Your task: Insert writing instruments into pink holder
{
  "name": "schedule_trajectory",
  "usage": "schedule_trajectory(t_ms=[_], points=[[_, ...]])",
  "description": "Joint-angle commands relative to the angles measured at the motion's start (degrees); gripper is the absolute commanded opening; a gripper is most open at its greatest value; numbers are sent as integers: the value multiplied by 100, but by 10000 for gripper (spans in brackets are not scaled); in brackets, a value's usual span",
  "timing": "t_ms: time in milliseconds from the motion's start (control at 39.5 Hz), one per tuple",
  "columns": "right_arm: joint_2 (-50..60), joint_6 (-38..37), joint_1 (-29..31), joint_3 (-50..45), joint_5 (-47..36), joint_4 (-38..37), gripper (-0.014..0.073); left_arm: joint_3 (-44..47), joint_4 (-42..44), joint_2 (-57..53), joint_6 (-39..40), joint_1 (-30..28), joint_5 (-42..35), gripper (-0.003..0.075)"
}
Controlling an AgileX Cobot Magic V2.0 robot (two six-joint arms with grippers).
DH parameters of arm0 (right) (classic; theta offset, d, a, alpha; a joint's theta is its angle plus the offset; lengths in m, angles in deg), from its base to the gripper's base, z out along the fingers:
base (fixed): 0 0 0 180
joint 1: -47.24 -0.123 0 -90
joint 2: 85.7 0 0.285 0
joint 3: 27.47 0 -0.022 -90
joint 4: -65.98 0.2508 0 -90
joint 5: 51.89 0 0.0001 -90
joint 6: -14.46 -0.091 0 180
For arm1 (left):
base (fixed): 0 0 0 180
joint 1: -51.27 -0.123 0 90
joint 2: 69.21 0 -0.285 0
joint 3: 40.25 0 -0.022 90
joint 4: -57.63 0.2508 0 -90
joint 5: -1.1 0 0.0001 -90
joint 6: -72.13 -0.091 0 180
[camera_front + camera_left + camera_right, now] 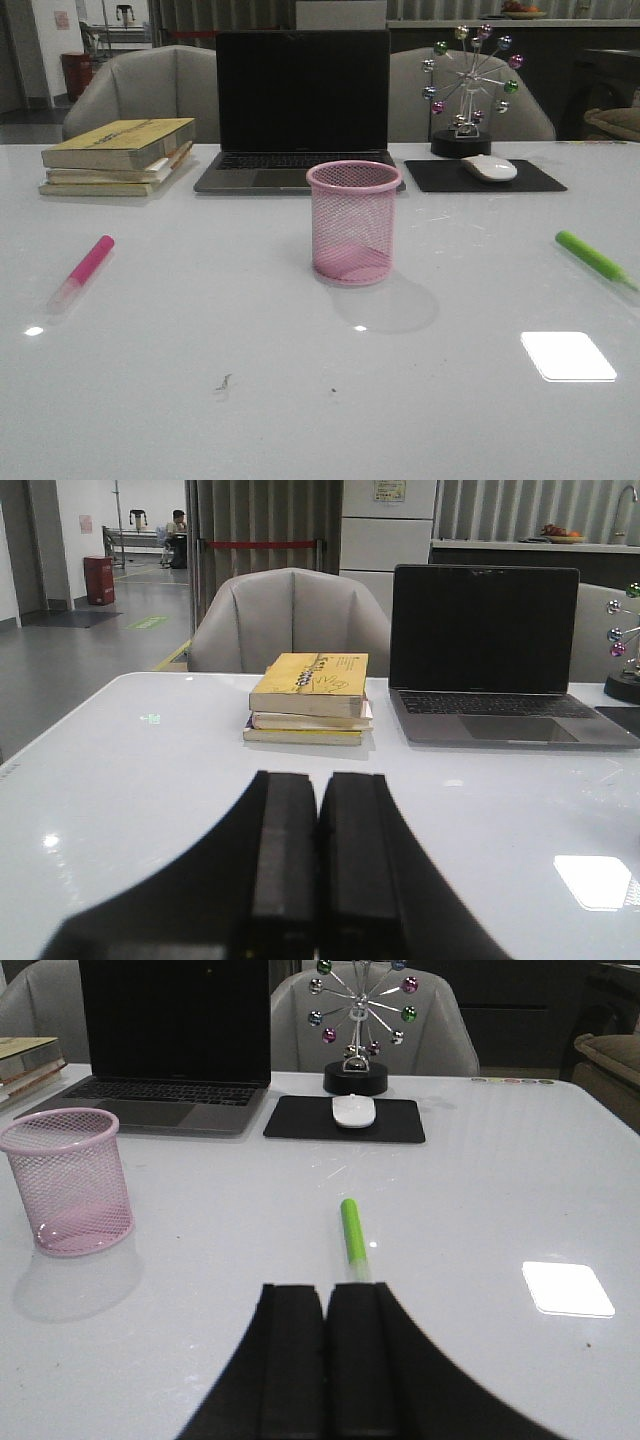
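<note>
White and glossy, the table (200,420) carries everything, and behind it stand grey padded chairs (140,85) and a dim office room. At the middle of the table the pink holder (353,222) stands upright, a round mesh cup with nothing inside it that I can see. Behind it is an open laptop (300,110) with a dark screen, and to one side a stack of books (118,156) with a yellow cover on top. On the other side a white mouse (489,167) lies on a black pad (484,177), and a small ornament with coloured balls (470,85) stands behind the pad. The magenta pink marker (82,272) lies flat on the table, well apart from the holder, on the side of the left arm. The green marker (352,1232) lies flat on the side of the right arm, also well apart from the holder. The right gripper (325,1360) has its jaws pressed together and they hold nothing; the green marker lies ahead of the jaws, its near end well below and beyond their tips and the marker pointing away from them, and the holder stands ahead of them and off to the inner side. The left gripper (318,870) also has its jaws pressed together with nothing between them; ahead of these jaws are the books and the laptop, and the pink marker does not show in the left wrist view.
</note>
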Motion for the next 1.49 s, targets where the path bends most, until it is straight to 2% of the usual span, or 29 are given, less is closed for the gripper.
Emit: schedule_trajectory(t_ms=[0, 886, 1113, 1265, 1468], points=[[105, 4, 14, -6, -471, 0, 29, 13, -63, -120, 49, 39, -514, 92], [105, 4, 14, -6, -612, 0, 29, 13, -171, -120, 49, 39, -576, 92], [105, 4, 14, -6, -786, 0, 29, 13, -273, -120, 60, 39, -1196, 92], [105, 4, 14, -6, -1594, 0, 29, -113, -372, -120, 62, 39, -1834, 92], [105, -1, 5, 123, -3202, 0, 29, -834, -346, -109, 71, 39, -1891, 92]])
